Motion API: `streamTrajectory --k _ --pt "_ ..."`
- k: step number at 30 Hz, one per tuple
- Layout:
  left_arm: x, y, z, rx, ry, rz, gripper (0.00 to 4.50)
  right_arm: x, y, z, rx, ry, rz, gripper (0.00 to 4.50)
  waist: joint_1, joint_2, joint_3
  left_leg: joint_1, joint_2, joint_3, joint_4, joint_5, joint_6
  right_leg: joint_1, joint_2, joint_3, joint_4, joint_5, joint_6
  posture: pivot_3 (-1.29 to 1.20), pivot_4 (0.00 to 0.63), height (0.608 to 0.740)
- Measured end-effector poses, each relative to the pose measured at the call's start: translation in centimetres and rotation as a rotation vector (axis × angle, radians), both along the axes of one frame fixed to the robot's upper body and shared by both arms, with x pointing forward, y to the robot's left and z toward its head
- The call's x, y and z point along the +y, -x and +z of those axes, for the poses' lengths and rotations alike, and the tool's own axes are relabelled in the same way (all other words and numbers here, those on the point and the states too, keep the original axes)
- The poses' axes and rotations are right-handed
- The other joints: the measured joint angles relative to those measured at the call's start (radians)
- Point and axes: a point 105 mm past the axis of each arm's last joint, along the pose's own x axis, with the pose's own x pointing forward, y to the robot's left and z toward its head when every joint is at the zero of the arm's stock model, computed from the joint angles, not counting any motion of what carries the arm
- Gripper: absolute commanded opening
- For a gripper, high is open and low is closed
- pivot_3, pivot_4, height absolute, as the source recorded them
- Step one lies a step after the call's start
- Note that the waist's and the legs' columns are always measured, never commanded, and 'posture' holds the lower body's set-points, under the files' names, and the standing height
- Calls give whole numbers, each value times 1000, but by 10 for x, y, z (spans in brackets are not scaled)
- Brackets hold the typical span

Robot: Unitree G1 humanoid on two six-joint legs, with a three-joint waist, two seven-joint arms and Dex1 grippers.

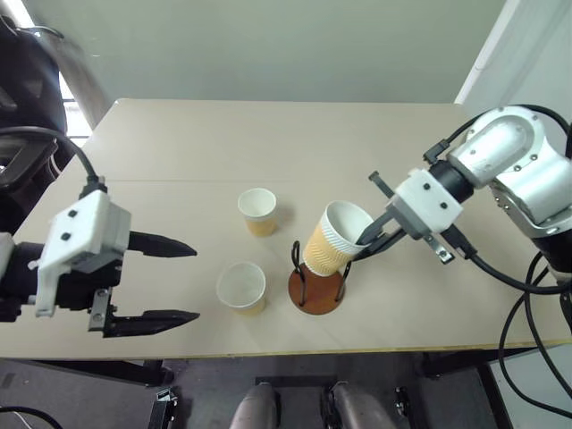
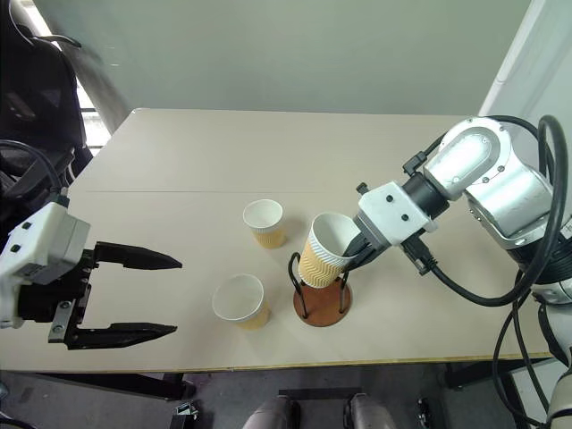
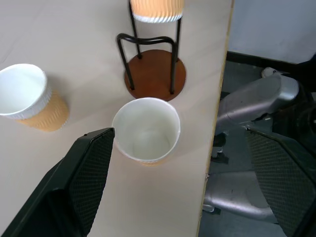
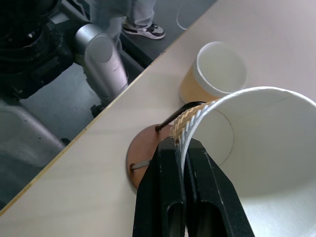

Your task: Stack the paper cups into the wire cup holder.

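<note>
My right gripper (image 1: 366,239) is shut on the rim of a tan paper cup (image 1: 335,237). The cup hangs tilted over the wire cup holder (image 1: 317,290), its bottom near the tops of the black wire loops. In the right wrist view the fingers (image 4: 168,197) pinch the cup's wall (image 4: 256,148) above the brown base (image 4: 143,158). Two more paper cups stand upright on the table, one (image 1: 257,211) farther back and one (image 1: 241,286) just left of the holder. My left gripper (image 1: 195,281) is open, held to the left of that near cup (image 3: 146,129).
The light wooden table (image 1: 268,143) has its front edge (image 1: 375,349) just in front of the holder. A dark chair (image 2: 36,98) stands off the table's back left. Black cables (image 1: 527,313) hang at the right. A person's shoe (image 4: 148,30) rests on the floor.
</note>
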Motion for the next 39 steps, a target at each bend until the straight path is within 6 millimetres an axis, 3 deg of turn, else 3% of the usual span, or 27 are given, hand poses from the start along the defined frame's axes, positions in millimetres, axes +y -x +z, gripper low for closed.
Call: streamTrajectory --k 25,28,39 --pt "-8 5 6 -23 19 -19 4500 3 -12 -13 -49 23 -2 12 0 0 0 0 0 0 0 -1 -2 0 0 0 0 0 -1 0 150 740" --pt "-8 5 6 -24 18 -21 4500 3 -12 -13 -52 26 -4 558 0 0 0 0 0 0 0 -1 -2 -1 0 0 0 0 -1 0 150 740" --pt "-9 5 9 -29 21 -31 4500 2 -16 -15 -66 42 -21 4450 0 0 0 0 0 0 0 -2 -3 -1 0 0 0 -1 -2 0 150 740"
